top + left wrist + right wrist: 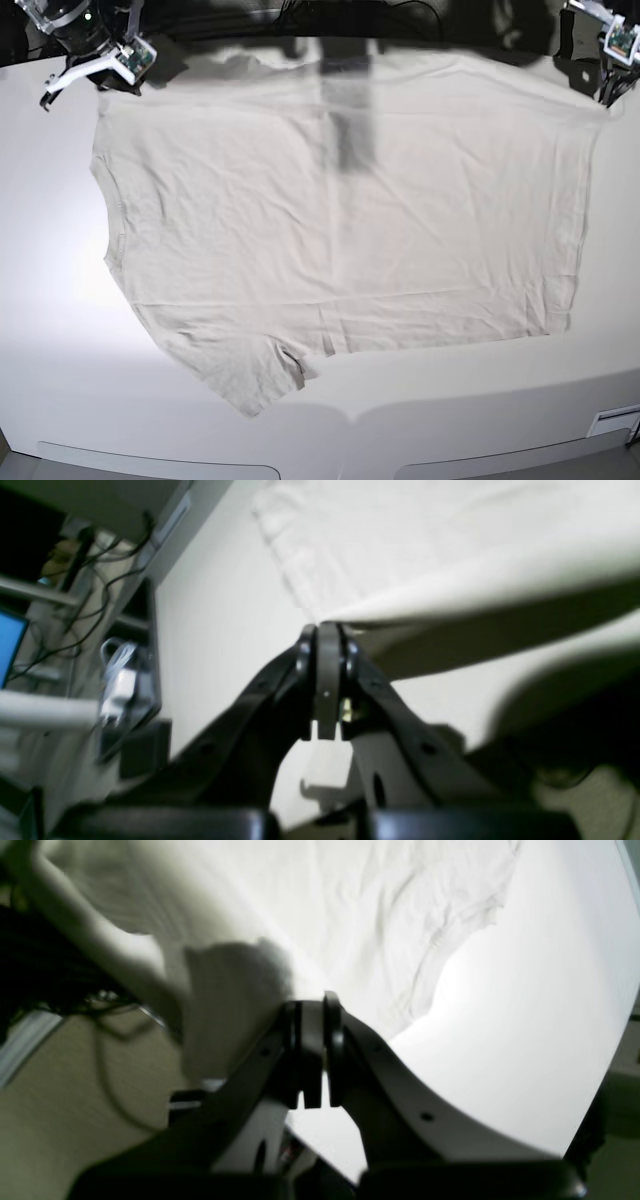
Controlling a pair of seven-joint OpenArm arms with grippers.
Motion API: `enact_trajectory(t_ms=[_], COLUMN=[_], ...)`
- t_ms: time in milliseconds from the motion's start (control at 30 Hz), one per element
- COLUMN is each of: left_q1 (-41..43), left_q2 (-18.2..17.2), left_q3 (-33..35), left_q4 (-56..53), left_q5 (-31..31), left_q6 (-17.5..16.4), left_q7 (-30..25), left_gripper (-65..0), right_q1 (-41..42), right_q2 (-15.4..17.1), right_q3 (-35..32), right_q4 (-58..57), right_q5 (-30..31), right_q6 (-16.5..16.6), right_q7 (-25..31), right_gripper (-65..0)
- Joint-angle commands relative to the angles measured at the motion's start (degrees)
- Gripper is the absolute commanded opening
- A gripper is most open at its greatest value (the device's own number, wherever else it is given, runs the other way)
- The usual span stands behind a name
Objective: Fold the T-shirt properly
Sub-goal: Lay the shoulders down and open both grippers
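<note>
The left gripper [327, 630] was clamped on an edge of the T-shirt [425, 555], lifting the fabric off the table [220, 630]. The right gripper [311, 1007] was likewise pinched tight on the cloth. In the base view the T-shirt [340, 230] lay spread over the table's middle, its held corners at ten and two o'clock, one sleeve at seven.
</note>
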Motion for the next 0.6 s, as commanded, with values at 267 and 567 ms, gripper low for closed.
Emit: enact_trajectory(t_ms=[267,567], left_q1=[-12.3,-21.5], left_q2=[-0.5,-0.5], left_q3=[-0.6,-0.6], left_q4=[-7.8,-16.3], left_q5=[-3.3,-2.6], left_q6=[-1.2,-5.2], left_q7=[2.1,1.5], left_gripper=[-65.0,-65.0], right_q1=[12.2,20.8], right_q2=[0.6,-5.2], right_q3=[0.5,0.4], right_q4=[-4.5,-12.6], right_q5=[8.5,12.1], right_q6=[1.1,5.8], right_q7=[1.7,5.4], right_gripper=[-65.0,-65.0])
